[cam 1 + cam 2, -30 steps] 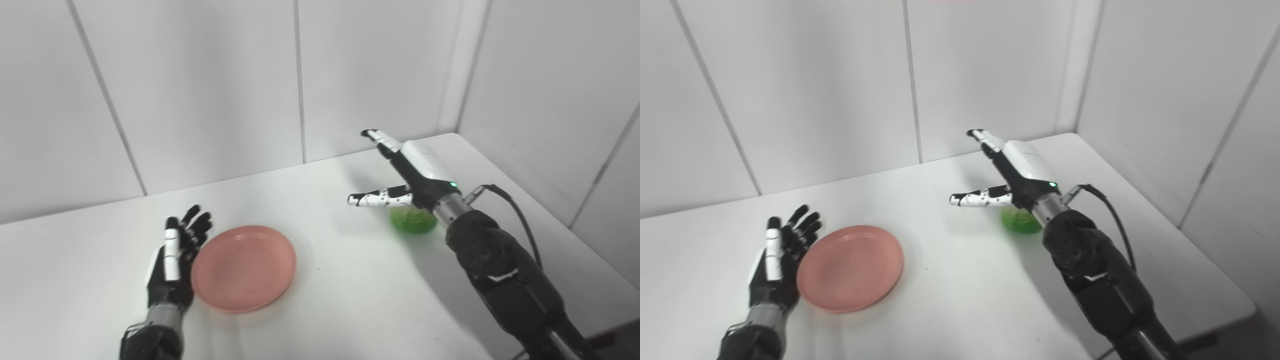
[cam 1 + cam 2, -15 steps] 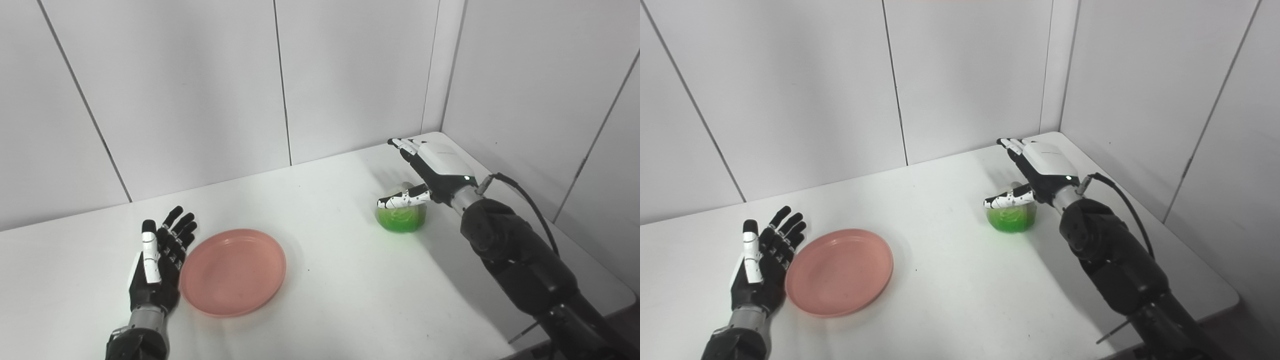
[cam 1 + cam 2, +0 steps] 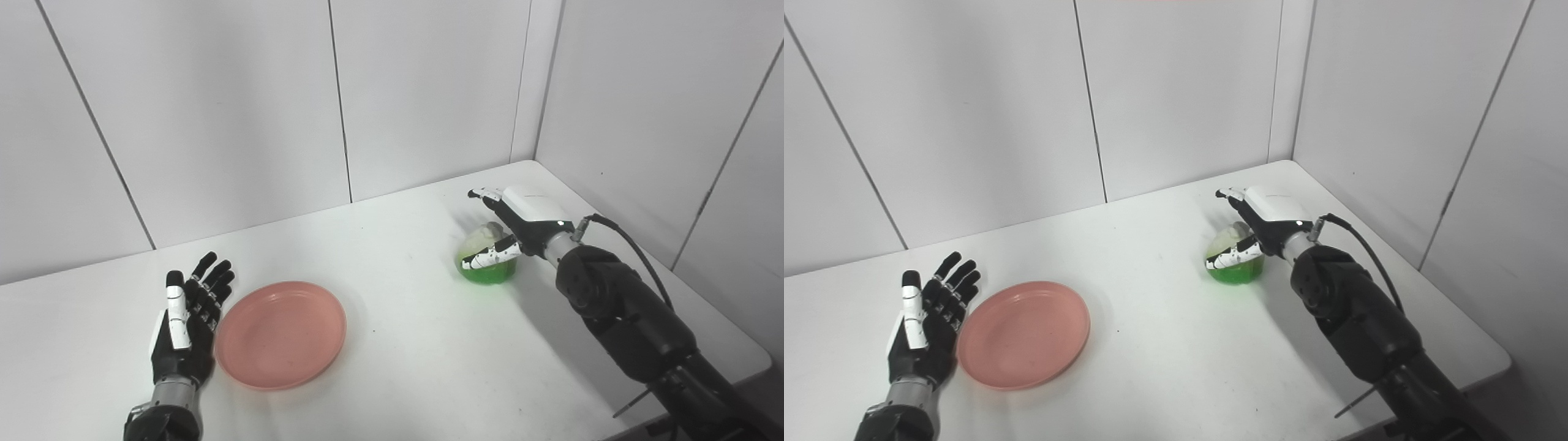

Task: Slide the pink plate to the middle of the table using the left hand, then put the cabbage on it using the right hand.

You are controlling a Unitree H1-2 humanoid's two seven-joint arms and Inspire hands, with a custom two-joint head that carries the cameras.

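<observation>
One pink plate (image 3: 280,334), one cabbage (image 3: 488,260) (green, pale on top), one white desk (image 3: 404,343). Two hands: left hand (image 3: 184,324), right hand (image 3: 520,223). One black cable (image 3: 637,251) by the right wrist.

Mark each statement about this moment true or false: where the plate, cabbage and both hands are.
1. The cabbage lies on the pink plate. False: it sits on the table, far to the plate's right.
2. The left hand is open beside the plate. True.
3. The right hand is at the cabbage. True.
4. The left hand grips the plate's rim. False: its fingers are spread, holding nothing.
</observation>
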